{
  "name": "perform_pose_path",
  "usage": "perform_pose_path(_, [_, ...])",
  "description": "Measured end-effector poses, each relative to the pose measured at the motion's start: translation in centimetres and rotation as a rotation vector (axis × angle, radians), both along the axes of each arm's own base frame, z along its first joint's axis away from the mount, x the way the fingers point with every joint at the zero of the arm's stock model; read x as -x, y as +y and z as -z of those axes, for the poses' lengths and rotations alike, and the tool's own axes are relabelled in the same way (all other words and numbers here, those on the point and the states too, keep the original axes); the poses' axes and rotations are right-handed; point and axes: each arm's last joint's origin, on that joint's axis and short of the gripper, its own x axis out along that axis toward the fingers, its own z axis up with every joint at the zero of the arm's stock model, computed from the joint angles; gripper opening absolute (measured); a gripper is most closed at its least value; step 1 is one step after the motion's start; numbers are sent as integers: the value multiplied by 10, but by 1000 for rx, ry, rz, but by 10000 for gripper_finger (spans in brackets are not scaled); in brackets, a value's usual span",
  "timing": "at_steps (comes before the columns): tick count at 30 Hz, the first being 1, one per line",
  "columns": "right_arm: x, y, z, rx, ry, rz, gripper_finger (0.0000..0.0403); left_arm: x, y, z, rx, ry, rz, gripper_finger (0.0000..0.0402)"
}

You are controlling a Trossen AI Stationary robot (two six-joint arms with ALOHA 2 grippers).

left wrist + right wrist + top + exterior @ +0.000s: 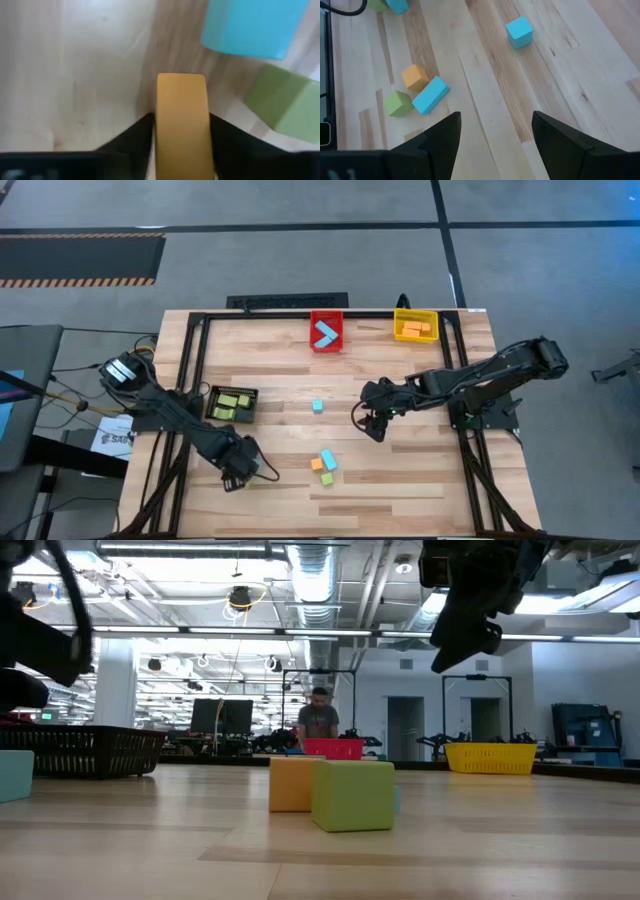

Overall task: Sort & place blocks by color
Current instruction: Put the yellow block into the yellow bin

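Left gripper (181, 120) clamped on an orange block (181, 100) at the table's 7 o'clock

We judged the grip square across its sides, so it called for a straight lift clear of the blue (250, 25) and green (285, 105) neighbours, then a carry to the yellow bin (415, 312) at 1 o'clock. The right gripper (495, 125) hung part open near centre. We counted seven loose blocks (three blue, two orange, two green) and three bins: red (326, 314) at 12, yellow, and black (232, 389) at 9.
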Motion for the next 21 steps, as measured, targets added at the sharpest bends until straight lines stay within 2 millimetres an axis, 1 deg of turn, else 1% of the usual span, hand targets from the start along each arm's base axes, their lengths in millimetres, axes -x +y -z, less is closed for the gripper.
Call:
perform_pose_path(1, [0, 0, 0, 0, -1, -1, 265, -1, 2, -2, 4, 1, -9, 111])
perform_pose_path(2, [0, 0, 0, -1, -1, -3, 265, -1, 5, -4, -10, -4, -16, 97])
perform_pose_path(4, [-1, 1, -1, -13, -5, -12, 265, -2, 13, -17, -50, -40, -19, 101])
perform_pose_path(6, [-1, 1, -1, -16, -4, -20, 265, -5, 21, -39, -46, -137, -38, 101])
perform_pose_path(9, [0, 1, 0, -13, 0, -24, 265, -1, 40, -67, -39, -234, -76, 101])
perform_pose_path(12, [-3, -1, -2, 1, -31, -35, 265, 2, 57, -98, 28, -443, -121, 101])
perform_pose_path(14, [-7, -5, -5, 16, -77, -43, 265, 1, 70, -111, 79, -600, -188, 101])
perform_pose_path(17, [-15, -11, -13, 76, -189, -88, 265, -7, 89, -119, 187, -828, -300, 101])
perform_pose_path(19, [-20, -16, -19, 156, -263, -140, 265, -15, 101, -118, 305, -941, -343, 101])
perform_pose_path(21, [-25, -21, -28, 261, -365, -197, 265, -22, 110, -116, 415, -1041, -345, 101])
